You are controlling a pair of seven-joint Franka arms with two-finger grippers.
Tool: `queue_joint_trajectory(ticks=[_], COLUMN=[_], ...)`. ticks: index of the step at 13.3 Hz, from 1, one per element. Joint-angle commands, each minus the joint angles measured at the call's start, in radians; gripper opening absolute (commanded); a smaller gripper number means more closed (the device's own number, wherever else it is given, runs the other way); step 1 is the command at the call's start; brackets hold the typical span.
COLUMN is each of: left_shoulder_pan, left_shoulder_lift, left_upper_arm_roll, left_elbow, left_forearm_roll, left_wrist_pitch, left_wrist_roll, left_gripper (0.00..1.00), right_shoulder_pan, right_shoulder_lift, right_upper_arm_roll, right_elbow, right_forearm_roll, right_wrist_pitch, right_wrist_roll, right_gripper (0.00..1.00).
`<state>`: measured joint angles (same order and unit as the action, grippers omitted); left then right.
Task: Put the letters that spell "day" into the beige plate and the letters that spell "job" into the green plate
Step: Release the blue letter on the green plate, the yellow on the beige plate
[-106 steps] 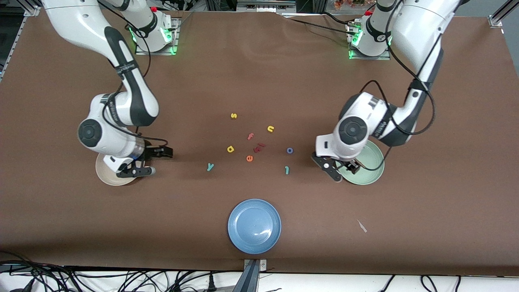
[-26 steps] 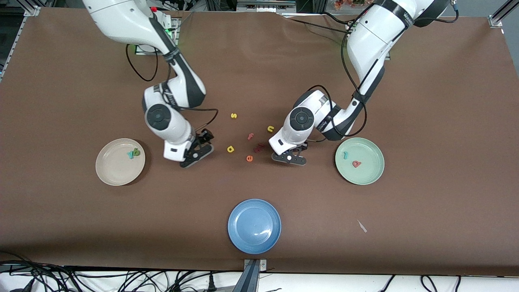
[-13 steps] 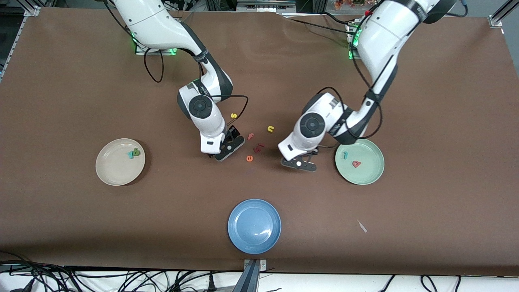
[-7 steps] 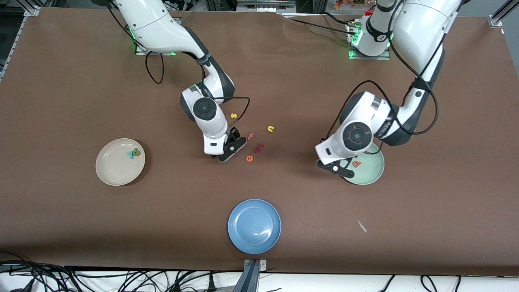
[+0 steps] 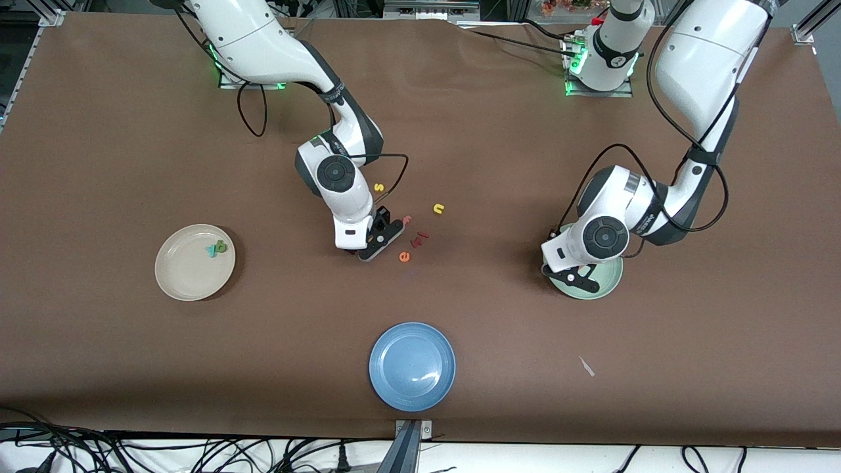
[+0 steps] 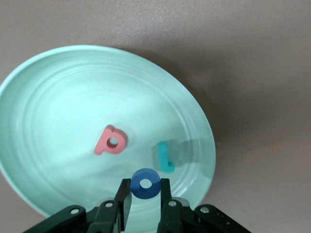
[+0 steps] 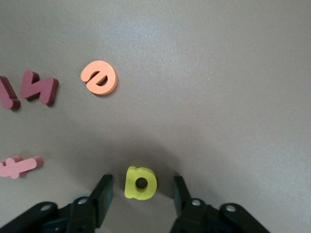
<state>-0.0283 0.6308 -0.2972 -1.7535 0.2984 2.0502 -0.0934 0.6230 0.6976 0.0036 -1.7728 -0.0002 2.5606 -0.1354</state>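
My left gripper (image 6: 145, 191) hangs over the green plate (image 6: 58, 97), shut on the blue ring "o" (image 6: 146, 183). A salmon "b" (image 6: 111, 141) and a teal "j" (image 6: 164, 157) lie in that plate. In the front view the left gripper (image 5: 577, 279) covers most of the green plate (image 5: 606, 284). My right gripper (image 7: 141, 191) is down at the table, open, with the yellow looped letter (image 7: 140, 183) between its fingers and a gap on each side. The right gripper (image 5: 376, 243) hides that letter in the front view. The beige plate (image 5: 187, 279) holds a green and a teal letter (image 5: 217, 248).
An orange "e" (image 5: 405, 257), dark red letters (image 5: 419, 238), a salmon "f" (image 5: 407, 219), a yellow "s" (image 5: 378, 187) and a yellow "n" (image 5: 439, 209) lie beside the right gripper. A blue plate (image 5: 412, 366) sits nearest the front camera.
The left arm has carried the blue "o" from mid-table to over the green plate. The right gripper's fingers have narrowed around the yellow letter.
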Motion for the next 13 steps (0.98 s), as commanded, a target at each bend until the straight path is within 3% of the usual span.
queue_joint_trajectory(ticks=[1, 2, 5, 7, 9, 11, 13], left_shoulder_pan=[0.031, 0.036, 0.037, 0.059, 0.073, 0.109, 0.119], left_shoulder_lift=[-0.013, -0.013, -0.022, -0.049, -0.065, -0.068, -0.091], left_upper_arm_roll=[-0.008, -0.008, -0.010, -0.016, -0.013, -0.017, -0.017], left_elbow=[-0.021, -0.017, 0.011, 0.025, 0.093, 0.187, 0.253], left_forearm_roll=[0.045, 0.035, 0.031, 0.015, -0.077, -0.097, -0.097], left_wrist_pitch=[0.030, 0.028, 0.021, 0.007, -0.056, -0.134, -0.230], left_wrist_roll=[0.046, 0.067, 0.073, 0.101, 0.110, 0.112, 0.112], left_gripper=[0.49, 0.97, 1.00, 1.00, 1.00, 1.00, 1.00], right_shoulder_pan=[0.020, 0.023, 0.024, 0.020, 0.014, 0.014, 0.006], right_shoulder_lift=[0.028, 0.028, 0.028, 0.022, 0.011, -0.013, -0.059], right_upper_arm_roll=[-0.007, -0.007, -0.010, -0.011, -0.033, -0.080, -0.135], right_elbow=[0.019, 0.019, 0.021, 0.033, 0.094, 0.159, 0.141], right_forearm_roll=[-0.015, -0.015, -0.015, -0.015, -0.015, -0.014, -0.007], right_wrist_pitch=[0.004, 0.004, 0.003, -0.016, -0.141, -0.297, -0.353], right_wrist_roll=[0.020, 0.020, 0.020, 0.017, 0.011, 0.004, -0.028], right_gripper=[0.45, 0.42, 0.26, 0.06, 0.03, 0.02, 0.01])
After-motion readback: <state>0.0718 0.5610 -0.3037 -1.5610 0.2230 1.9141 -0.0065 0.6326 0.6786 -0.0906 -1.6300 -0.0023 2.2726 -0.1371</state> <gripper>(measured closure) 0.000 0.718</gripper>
